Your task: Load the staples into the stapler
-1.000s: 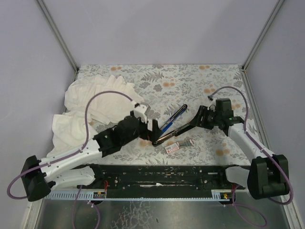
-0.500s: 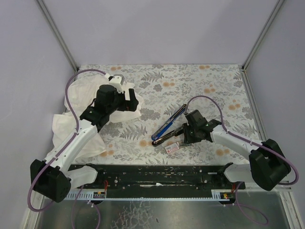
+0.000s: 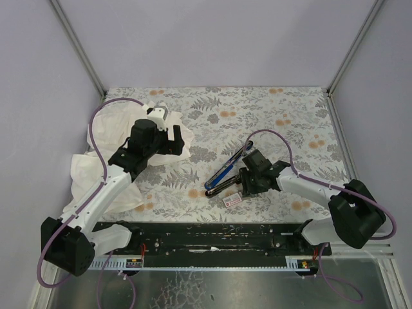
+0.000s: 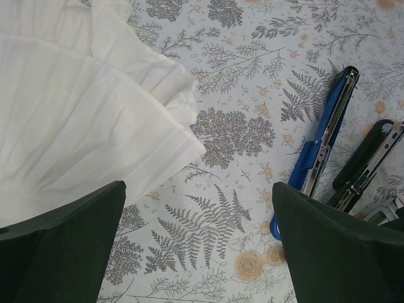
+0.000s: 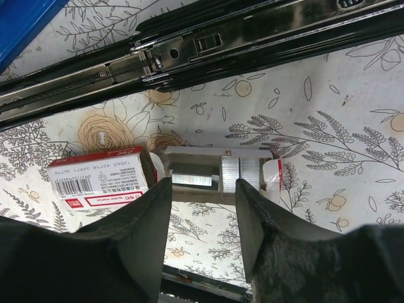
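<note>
The stapler [image 3: 226, 166] lies hinged open mid-table, its blue arm [image 4: 322, 139] splayed from the black base with the metal channel [image 5: 189, 53]. The staples are a small white box with a red label [image 5: 98, 180] and, beside it, its slid-out tray holding silvery strips [image 5: 192, 178]; the box [image 3: 233, 200] sits just in front of the stapler. My right gripper [image 5: 202, 189] hovers low over the tray, jaws apart, its tips either side of a strip without clamping it. My left gripper [image 4: 199, 252] is wide open and empty, to the left of the stapler.
A large crumpled white cloth [image 3: 109, 161] covers the table's left side; its folded edge [image 4: 82, 113] lies just under my left gripper [image 3: 179, 140]. A black rail [image 3: 212, 238] runs along the near edge. Grey walls close in the floral table.
My left arm swung away from the stapler, back left to the cloth's edge, and stayed wide open. My right gripper left the stapler's far end and came down over the staple tray, its jaws narrowing.
</note>
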`<state>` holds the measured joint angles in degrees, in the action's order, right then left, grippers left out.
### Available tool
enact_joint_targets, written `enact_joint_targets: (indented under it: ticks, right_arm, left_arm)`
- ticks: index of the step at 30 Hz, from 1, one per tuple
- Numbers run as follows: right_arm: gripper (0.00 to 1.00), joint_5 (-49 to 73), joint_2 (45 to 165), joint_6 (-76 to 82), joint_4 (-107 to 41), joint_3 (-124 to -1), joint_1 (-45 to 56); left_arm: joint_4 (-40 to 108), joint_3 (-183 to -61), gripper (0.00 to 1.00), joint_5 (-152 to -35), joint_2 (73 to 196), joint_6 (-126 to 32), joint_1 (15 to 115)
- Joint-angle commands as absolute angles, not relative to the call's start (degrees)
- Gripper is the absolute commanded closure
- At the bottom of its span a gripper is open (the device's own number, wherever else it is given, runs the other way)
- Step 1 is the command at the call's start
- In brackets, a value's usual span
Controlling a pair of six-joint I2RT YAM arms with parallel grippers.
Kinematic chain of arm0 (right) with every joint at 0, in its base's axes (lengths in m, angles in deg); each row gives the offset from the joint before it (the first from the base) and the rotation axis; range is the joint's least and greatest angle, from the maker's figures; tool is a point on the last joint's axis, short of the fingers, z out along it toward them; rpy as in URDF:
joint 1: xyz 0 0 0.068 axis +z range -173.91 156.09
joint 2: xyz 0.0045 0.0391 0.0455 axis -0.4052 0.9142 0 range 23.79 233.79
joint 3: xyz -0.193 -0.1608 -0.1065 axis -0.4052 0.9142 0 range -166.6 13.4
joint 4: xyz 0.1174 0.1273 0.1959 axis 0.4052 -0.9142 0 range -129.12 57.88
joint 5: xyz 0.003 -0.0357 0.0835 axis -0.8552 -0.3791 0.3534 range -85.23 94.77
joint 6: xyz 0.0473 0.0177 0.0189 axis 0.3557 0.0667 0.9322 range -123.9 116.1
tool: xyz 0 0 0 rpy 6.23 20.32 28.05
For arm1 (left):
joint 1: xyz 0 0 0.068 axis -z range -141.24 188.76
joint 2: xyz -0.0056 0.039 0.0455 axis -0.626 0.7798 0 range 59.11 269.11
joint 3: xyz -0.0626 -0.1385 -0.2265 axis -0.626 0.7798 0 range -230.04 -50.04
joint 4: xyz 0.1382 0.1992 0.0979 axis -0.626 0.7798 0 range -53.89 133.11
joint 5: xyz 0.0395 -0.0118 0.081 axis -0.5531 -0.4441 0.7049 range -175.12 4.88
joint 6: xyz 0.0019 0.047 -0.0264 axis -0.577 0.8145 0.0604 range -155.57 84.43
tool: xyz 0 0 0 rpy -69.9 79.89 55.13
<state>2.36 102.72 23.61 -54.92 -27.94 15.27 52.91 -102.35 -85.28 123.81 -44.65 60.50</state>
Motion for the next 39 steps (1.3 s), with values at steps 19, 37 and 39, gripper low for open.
enact_joint_targets:
  ticks: [19, 37, 39]
  right_arm:
    - [0.61, -1.97, 106.61, 25.80, -52.50, -31.17, 19.26]
    - [0.71, -4.43, 98.72, 25.08, -53.65, -33.10, 20.07]
    - [0.71, -3.63, 96.78, 24.05, -52.03, -32.26, 20.12]
  left_arm:
    - [51.41, -102.36, 0.01, -85.45, 125.30, -43.92, 60.20]
    - [51.96, -102.31, 0.02, -91.51, 122.63, -51.14, 60.27]
    - [50.73, -100.93, 0.03, -95.81, 121.82, -55.86, 60.28]
